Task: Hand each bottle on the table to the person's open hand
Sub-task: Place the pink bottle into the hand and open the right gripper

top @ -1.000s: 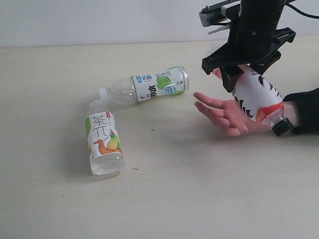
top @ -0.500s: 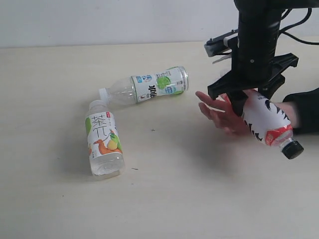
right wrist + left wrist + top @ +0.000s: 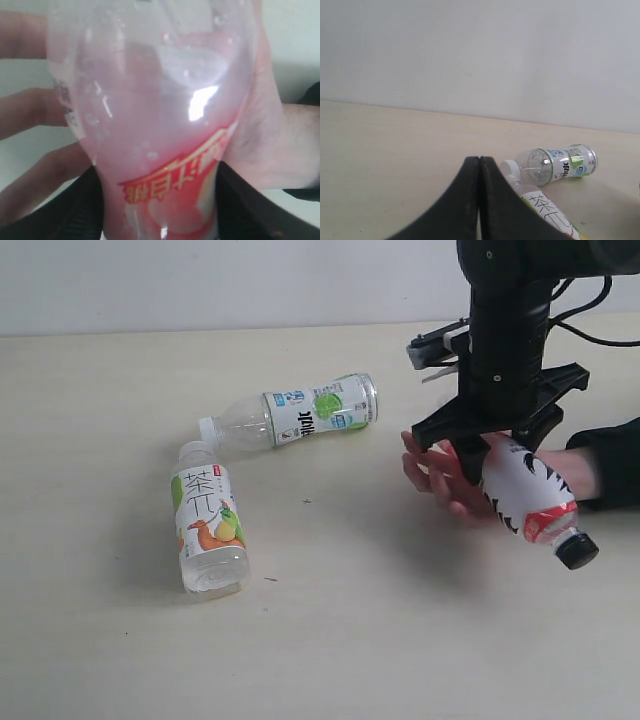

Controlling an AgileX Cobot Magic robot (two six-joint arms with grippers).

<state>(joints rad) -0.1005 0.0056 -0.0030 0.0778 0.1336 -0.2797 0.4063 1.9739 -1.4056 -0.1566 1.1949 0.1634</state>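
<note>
As it lies nearest, well left of the person's open hand [image 3: 432,472], the fruit-label bottle [image 3: 208,530] points its white cap away. My right gripper [image 3: 490,445] clamps the tilted pink bottle [image 3: 525,495], no drink inside, over that hand, black cap nearward. Farther, the lime-label bottle [image 3: 300,415] points left. Three bottles. My left gripper's [image 3: 479,200] jaws meet, empty.

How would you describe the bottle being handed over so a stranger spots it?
On the right of the table, the black tool holds a tilted bottle over the person's hand. Unlike the lime-label bottle and fruit-label bottle lying left, it is pink with a black cap.
</note>
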